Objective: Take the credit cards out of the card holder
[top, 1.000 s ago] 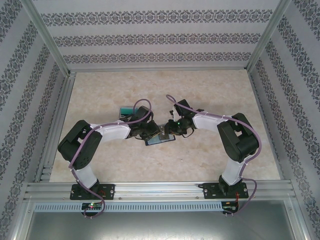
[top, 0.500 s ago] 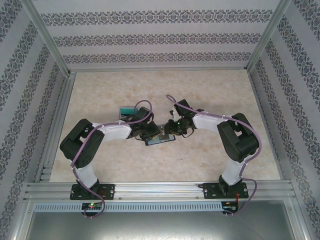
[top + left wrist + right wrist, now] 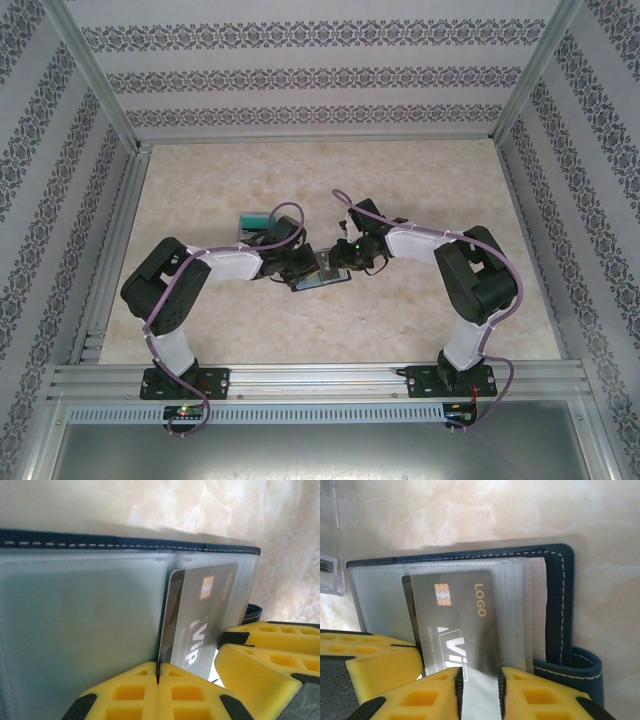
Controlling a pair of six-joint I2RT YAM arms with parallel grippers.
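Note:
The dark navy card holder [image 3: 322,282] lies open on the table between both arms, its clear sleeves [image 3: 75,630] facing up. A grey credit card [image 3: 205,610] marked VIP and LOGO sticks partway out of a sleeve. My left gripper [image 3: 158,672] is shut on that card's near edge, the yellow fingers pressed together. My right gripper [image 3: 477,690] is part open over the card holder, its jaws on either side of the card. In the top view the left gripper [image 3: 306,268] and right gripper [image 3: 338,266] meet over the holder.
A clear plastic box [image 3: 255,222] with a teal card in it sits just behind the left wrist; its corner [image 3: 330,540] is close to the holder. Patterned walls and metal rails [image 3: 110,250] fence the beige table.
My left gripper has closed fully onto the grey card's edge. Both arms have stayed almost still over the holder.

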